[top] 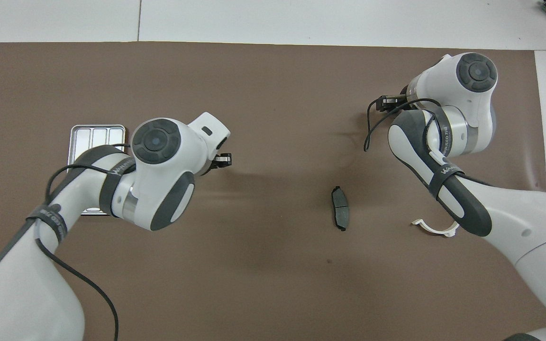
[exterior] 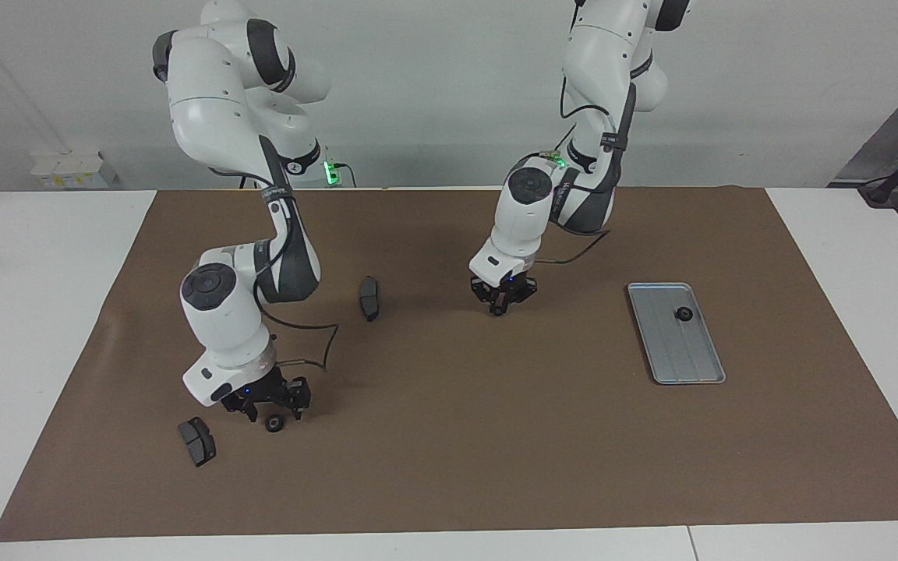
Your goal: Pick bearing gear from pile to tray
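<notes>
Low, right claw straddles black ring.

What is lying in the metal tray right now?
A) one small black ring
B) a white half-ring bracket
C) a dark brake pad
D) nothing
A: a single small black ring sits in the silver tray, near the end closer to the robots.
</notes>
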`<act>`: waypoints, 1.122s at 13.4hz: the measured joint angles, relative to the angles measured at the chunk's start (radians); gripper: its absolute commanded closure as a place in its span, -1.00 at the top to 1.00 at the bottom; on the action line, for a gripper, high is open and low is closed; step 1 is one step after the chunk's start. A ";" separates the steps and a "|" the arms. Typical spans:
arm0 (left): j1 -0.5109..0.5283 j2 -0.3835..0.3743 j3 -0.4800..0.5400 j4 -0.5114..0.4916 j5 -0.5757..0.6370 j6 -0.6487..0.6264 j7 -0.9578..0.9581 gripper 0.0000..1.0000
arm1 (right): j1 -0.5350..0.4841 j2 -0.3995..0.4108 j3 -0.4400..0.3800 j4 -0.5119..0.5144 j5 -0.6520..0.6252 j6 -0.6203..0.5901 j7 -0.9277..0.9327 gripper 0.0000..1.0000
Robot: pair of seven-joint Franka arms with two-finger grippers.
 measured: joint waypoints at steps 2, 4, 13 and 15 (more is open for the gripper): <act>0.107 -0.003 0.000 0.025 0.000 -0.023 0.100 -1.00 | -0.005 0.003 0.000 0.000 0.000 0.006 0.000 0.43; 0.198 -0.002 0.000 0.023 0.000 -0.043 0.200 -1.00 | -0.007 0.004 0.000 0.000 0.000 0.009 0.000 0.42; 0.462 -0.053 0.001 -0.172 0.000 0.009 0.646 0.18 | -0.008 0.012 0.000 -0.005 0.000 0.025 0.000 -1.00; 0.462 -0.065 -0.006 -0.197 0.000 0.022 0.646 0.81 | -0.007 0.012 0.000 -0.004 0.000 0.026 0.000 -1.00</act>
